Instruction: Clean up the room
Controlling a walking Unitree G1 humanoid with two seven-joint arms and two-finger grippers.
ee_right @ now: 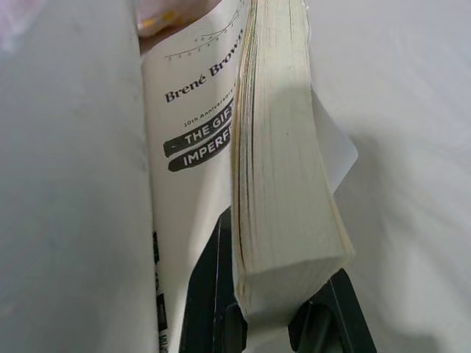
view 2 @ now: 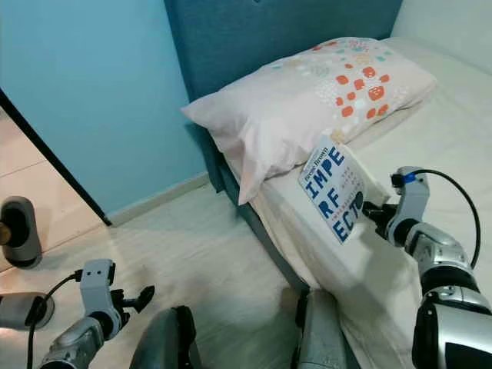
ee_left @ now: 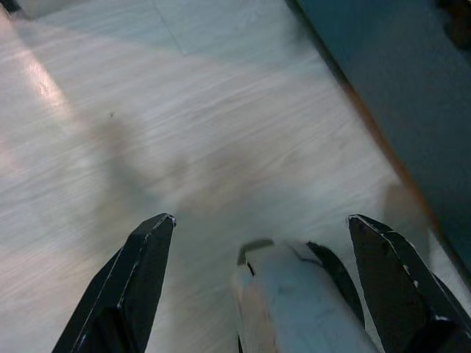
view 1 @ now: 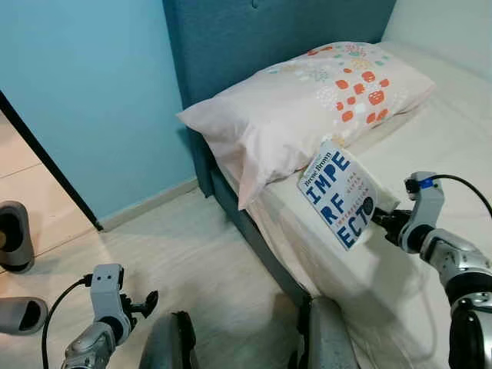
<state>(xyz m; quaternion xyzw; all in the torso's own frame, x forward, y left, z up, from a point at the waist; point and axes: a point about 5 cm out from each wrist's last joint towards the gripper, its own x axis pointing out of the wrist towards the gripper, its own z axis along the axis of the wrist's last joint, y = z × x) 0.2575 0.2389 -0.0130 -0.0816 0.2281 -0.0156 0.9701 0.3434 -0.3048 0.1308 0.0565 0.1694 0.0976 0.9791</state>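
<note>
Over at the bed's near edge, the right gripper [view 1: 378, 217] is clenched on a paperback book [view 1: 338, 192], holding it up just above the white sheet of the mattress [view 1: 430, 146]. The book's white cover with large blue letters faces the camera, tilted, its upper corner close to the pillow [view 1: 307, 100] with orange and teal dots. In the right wrist view the black fingers [ee_right: 210, 294] pinch the block of pages [ee_right: 283, 176] from both sides, with the front cover splayed open from it. The pillow lies against the teal headboard [view 1: 231, 38]. Low on the left, the left gripper [view 1: 146, 301] hangs above the pale wood floor [view 1: 169, 254] with its fingers [ee_left: 129, 287] spread apart and nothing between them.
</note>
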